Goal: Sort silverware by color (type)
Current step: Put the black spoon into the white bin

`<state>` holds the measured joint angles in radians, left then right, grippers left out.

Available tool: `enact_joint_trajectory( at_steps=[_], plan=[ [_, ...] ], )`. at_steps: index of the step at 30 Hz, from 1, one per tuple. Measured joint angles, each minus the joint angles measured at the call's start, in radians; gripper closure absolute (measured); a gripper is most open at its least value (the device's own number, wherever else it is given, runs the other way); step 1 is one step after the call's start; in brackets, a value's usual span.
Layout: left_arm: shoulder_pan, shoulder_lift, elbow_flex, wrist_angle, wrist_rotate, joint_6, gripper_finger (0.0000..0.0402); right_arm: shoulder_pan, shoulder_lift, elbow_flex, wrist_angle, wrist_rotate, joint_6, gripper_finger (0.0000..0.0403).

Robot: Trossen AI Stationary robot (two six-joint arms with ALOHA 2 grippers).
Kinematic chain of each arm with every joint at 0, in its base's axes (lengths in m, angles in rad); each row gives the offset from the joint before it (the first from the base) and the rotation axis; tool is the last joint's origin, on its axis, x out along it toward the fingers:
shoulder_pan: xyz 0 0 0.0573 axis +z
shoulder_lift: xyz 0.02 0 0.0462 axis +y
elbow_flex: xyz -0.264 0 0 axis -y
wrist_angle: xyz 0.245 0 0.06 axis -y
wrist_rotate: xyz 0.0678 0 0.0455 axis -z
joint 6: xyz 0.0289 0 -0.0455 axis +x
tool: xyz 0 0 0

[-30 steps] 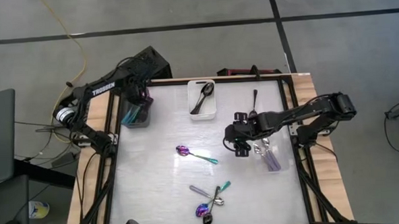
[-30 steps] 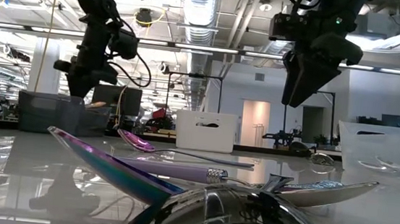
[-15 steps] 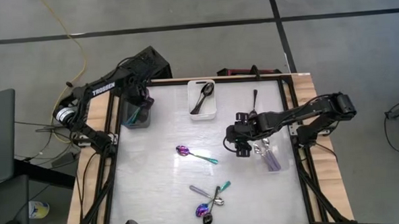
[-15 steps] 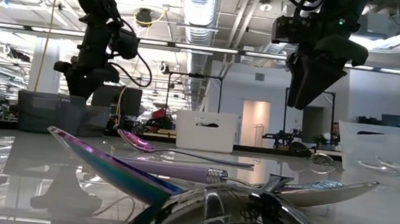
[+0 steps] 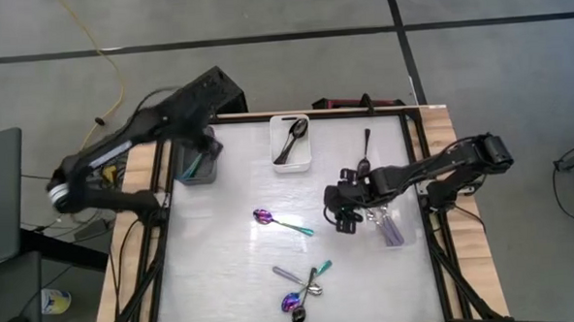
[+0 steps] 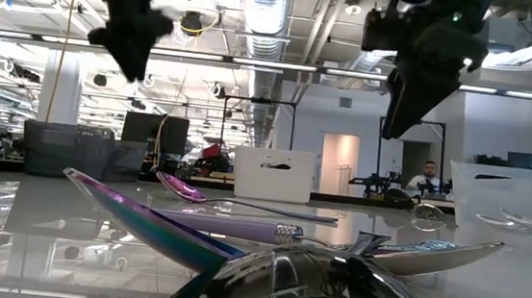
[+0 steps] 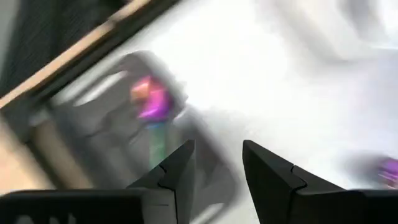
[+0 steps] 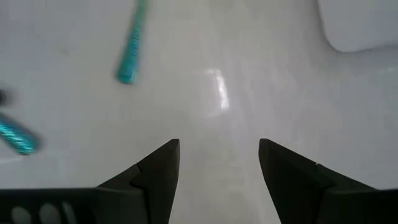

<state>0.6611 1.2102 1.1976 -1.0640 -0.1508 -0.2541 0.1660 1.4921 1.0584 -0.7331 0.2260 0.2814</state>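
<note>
Above the grey bin (image 5: 196, 162), the left gripper (image 7: 217, 180) hangs with its jaws parted and nothing between them.
Just beyond its fingertips (image 7: 183, 158) a purple spoon with a teal handle (image 7: 152, 109) lies inside that bin, blurred. The right gripper (image 5: 345, 215) hovers over bare table (image 5: 223, 261) with its jaws spread wide and empty; the clear bin (image 5: 390, 224) of silver spoons sits just beside it, and a teal handle tip (image 8: 132, 45) shows well ahead of its fingers. One purple spoon (image 5: 280, 221) lies alone near that gripper, a heap of mixed spoons (image 5: 302, 287) farther off. Black spoons rest in the white bin (image 5: 291, 141), and another black spoon (image 5: 364, 150) lies loose on the table.
</note>
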Motion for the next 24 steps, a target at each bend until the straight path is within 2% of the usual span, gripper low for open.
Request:
enact_joint_trajectory(
  at_steps=[5, 8, 11, 14, 20, 24],
  plan=[
    [-0.307, -0.2, -0.222, 0.294, 0.059, -0.098, 0.0285, 0.099, 0.0, 0.0, 0.108, 0.001, 0.008, 0.0159],
    [-0.511, -0.278, -0.396, 0.57, 0.088, -0.154, 0.0286, 0.163, 0.0, 0.0, 0.186, 0.002, 0.003, 0.0159],
    [-0.679, -0.283, -0.536, 0.874, 0.077, -0.176, 0.0286, 0.212, 0.0, 0.0, 0.255, 0.014, -0.026, 0.0159],
    [-0.792, -0.211, -0.579, 1.059, 0.042, -0.173, 0.0286, 0.239, 0.0, 0.0, 0.33, 0.034, -0.043, 0.0159],
    [-0.941, 0.029, -0.506, 1.157, 0.03, -0.063, 0.0286, 0.264, 0.001, 0.001, 0.459, 0.035, 0.062, 0.0159],
    [-1.012, 0.22, -0.445, 1.217, 0.058, 0.01, 0.0286, 0.325, 0.038, 0.001, 0.523, 0.036, 0.128, 0.0159]
  ],
)
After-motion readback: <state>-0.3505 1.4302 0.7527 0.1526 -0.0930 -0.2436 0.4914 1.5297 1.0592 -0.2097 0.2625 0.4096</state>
